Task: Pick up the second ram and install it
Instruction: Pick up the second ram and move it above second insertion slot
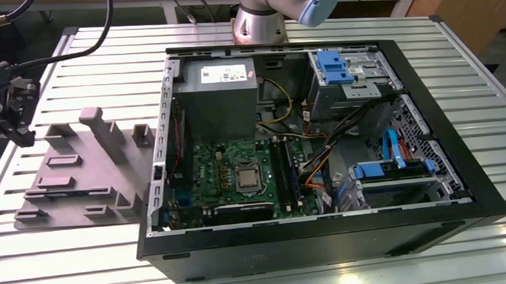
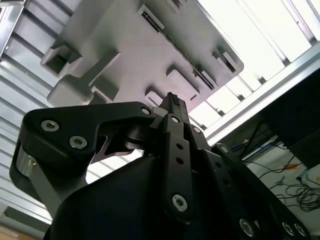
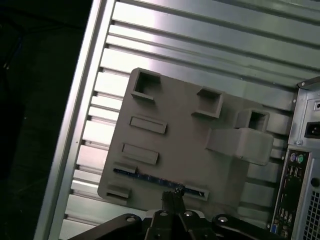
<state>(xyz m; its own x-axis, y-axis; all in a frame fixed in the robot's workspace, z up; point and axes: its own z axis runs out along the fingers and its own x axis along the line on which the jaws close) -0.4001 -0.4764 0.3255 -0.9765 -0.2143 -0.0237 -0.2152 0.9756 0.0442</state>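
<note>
First wrist view, second ram (image 3: 145, 176) in fixture (image 3: 185, 135), gripper (image 3: 173, 193) near

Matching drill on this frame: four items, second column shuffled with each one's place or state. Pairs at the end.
1. second ram
2. gripper
3. computer case
4. fixture

A. black, side open
B. grey, at the exterior view's left of the case
C. lying in the fixture
D. shut, close to the ram

Pairs: 1-C, 2-D, 3-A, 4-B
</note>
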